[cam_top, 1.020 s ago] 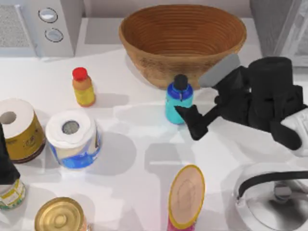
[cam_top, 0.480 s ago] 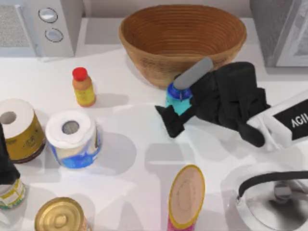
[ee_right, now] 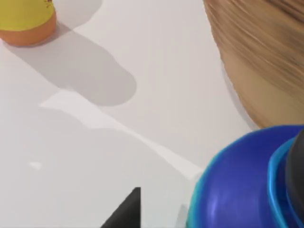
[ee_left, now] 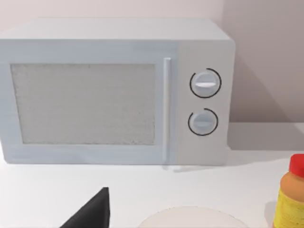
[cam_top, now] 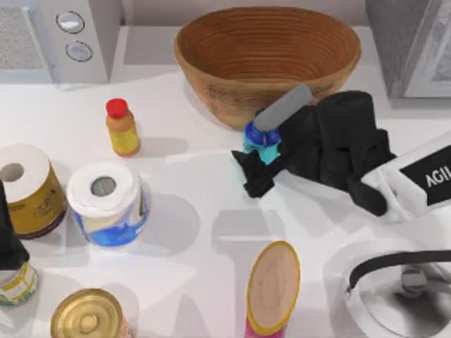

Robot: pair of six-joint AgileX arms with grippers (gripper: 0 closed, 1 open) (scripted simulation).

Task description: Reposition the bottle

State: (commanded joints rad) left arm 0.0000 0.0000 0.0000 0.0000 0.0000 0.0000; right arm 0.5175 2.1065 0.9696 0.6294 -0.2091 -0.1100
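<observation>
The small cyan bottle point(cam_top: 268, 153) with a blue shoulder point(ee_right: 237, 190) stands upright just in front of the wicker bowl point(cam_top: 268, 56). My right gripper point(cam_top: 261, 159) reaches in from the right and is shut on the bottle, with one black finger point(cam_top: 254, 176) pressed against its near side. The arm's body hides the bottle's cap and the far finger. In the right wrist view a dark fingertip point(ee_right: 124, 211) sits beside the bottle's shoulder. My left arm point(cam_top: 7, 236) is parked at the left edge of the table.
A yellow-orange bottle with a red cap point(cam_top: 122, 127) stands left of the bowl. A microwave point(cam_top: 56, 35) is at the back left. Paper rolls point(cam_top: 106, 201) and cans point(cam_top: 88, 317) crowd the front left; an oval tin point(cam_top: 273, 285) and a metal kettle point(cam_top: 402, 289) sit in front.
My right gripper moved left from beside the bottle until it stood around it. Its near finger then closed in against the bottle's side. The bottle has stayed in place.
</observation>
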